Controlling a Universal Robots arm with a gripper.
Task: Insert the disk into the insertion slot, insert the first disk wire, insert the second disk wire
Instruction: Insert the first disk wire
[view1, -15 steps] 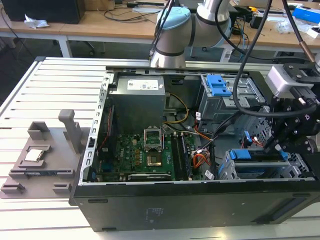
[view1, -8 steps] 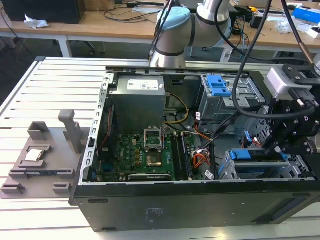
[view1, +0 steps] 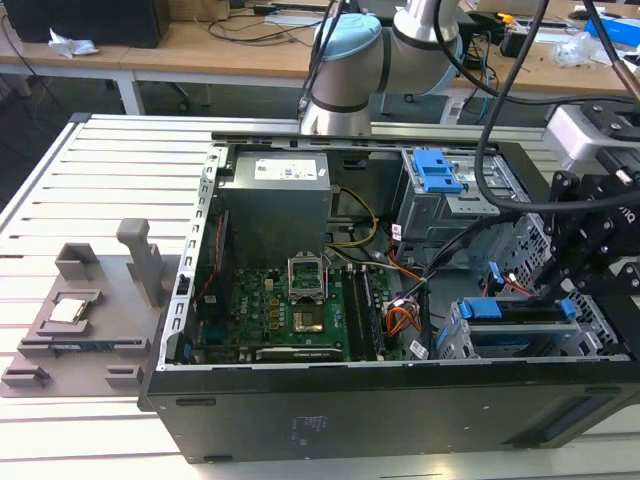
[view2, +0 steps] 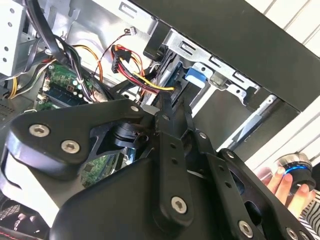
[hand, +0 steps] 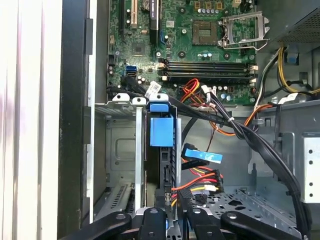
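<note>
The disk (view1: 510, 338), dark in a bright blue carrier (hand: 161, 131), sits inside the insertion slot (view1: 455, 345), the low grey cage at the case's corner on the exterior view's right. My gripper (view1: 562, 295) hangs over the disk's outer end. In the second wrist view its fingers (view2: 165, 130) converge to a narrow tip at the gripper (view2: 172, 102), where the first disk wire (view2: 145, 82), a red, orange and yellow bundle, ends; its plug is hidden there. This first disk wire (hand: 197, 181) lies beside the disk's edge. The second disk wire's blue plug (hand: 202, 156) hangs free just above it.
The open computer case holds a green motherboard (view1: 300, 310), a power supply (view1: 275, 200) and a taller cage with a blue latch (view1: 437, 170). Thick black cables (hand: 260, 145) cross the bay. A grey fixture (view1: 75, 310) lies outside. A person's hand (view2: 282, 182) rests by a blue-ringed knob (view2: 295, 167).
</note>
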